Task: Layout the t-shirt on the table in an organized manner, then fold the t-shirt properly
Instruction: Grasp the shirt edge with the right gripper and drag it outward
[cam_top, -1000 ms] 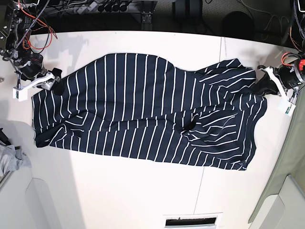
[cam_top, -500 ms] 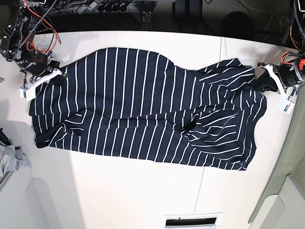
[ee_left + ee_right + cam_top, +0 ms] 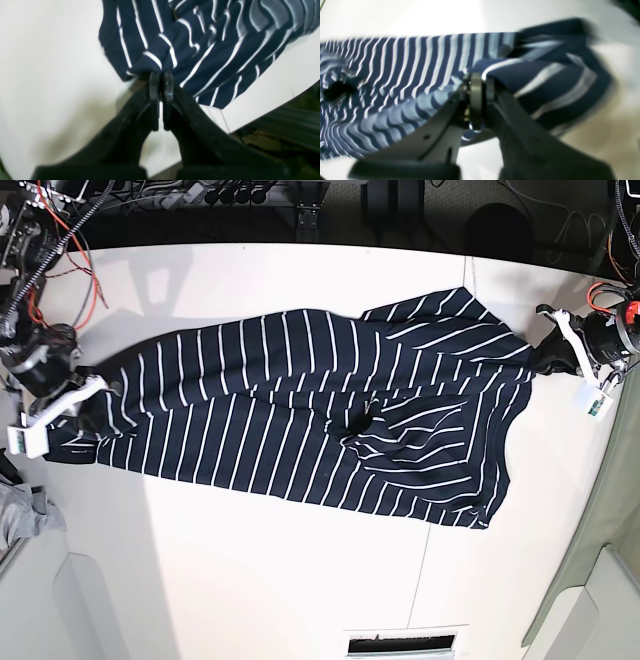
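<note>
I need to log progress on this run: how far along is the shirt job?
Early, in the layout stage. Done: the t-shirt lies lengthwise across the table. In hand: the left pincer and right pincer each pinch an end, stretching it between them. Left: wrinkles remain near the shirt's middle, the shirt lies at a slant, and no fold is made yet.

Both grippers' fingers (image 3: 161, 82) pressed together.

T-shirt (image 3: 300, 415) soft matt cloth; table (image 3: 250, 580) smooth, perhaps semi-gloss.
</note>
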Robot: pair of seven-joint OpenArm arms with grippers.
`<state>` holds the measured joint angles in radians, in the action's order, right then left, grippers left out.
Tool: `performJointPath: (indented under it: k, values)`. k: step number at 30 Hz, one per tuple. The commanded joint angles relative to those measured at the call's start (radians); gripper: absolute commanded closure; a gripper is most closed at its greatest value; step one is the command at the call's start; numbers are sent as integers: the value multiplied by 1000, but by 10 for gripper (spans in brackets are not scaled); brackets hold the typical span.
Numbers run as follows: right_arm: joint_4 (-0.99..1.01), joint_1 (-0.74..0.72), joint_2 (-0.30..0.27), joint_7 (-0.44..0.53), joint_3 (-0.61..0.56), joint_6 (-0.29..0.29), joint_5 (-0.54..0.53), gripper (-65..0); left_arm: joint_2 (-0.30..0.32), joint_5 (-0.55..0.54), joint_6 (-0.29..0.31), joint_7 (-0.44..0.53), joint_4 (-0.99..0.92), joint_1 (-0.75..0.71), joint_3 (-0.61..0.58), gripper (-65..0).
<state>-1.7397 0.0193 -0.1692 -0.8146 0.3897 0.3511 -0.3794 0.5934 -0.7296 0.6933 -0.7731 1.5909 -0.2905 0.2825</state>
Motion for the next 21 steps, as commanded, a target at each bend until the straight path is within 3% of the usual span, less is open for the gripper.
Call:
performJointPath:
  k: [1, 4, 7, 13, 14, 16, 18, 21]
  values:
    - [-1, -33, -10, 37, -52, -21, 46, 0, 19, -9, 5, 17, 13, 5, 11, 0]
    - [49, -91, -11, 53, -217, -88, 220, 0, 19, -9, 5, 13, 13, 5, 11, 0]
    - [112, -150, -16, 47, -363, -125, 314, 0, 19, -9, 5, 13, 13, 5, 11, 0]
    - [267, -254, -10, 48, -618, -131, 327, 0, 19, 3, 5, 13, 13, 2, 11, 0]
    - [292, -270, -4, 48, -655, -131, 327, -18, 19, 2, 5, 13, 13, 2, 11, 0]
    - [333, -295, 19, 53, -711, -131, 328, -185, 19, 1, 5, 13, 13, 2, 11, 0]
    - [349, -307, 38, 54, -743, -131, 332, -302, 19, 1, 5, 13, 13, 2, 11, 0]
    - [346, -307, 54, 51, -747, -154, 340, -314, 19, 2, 5, 13, 13, 2, 11, 0]
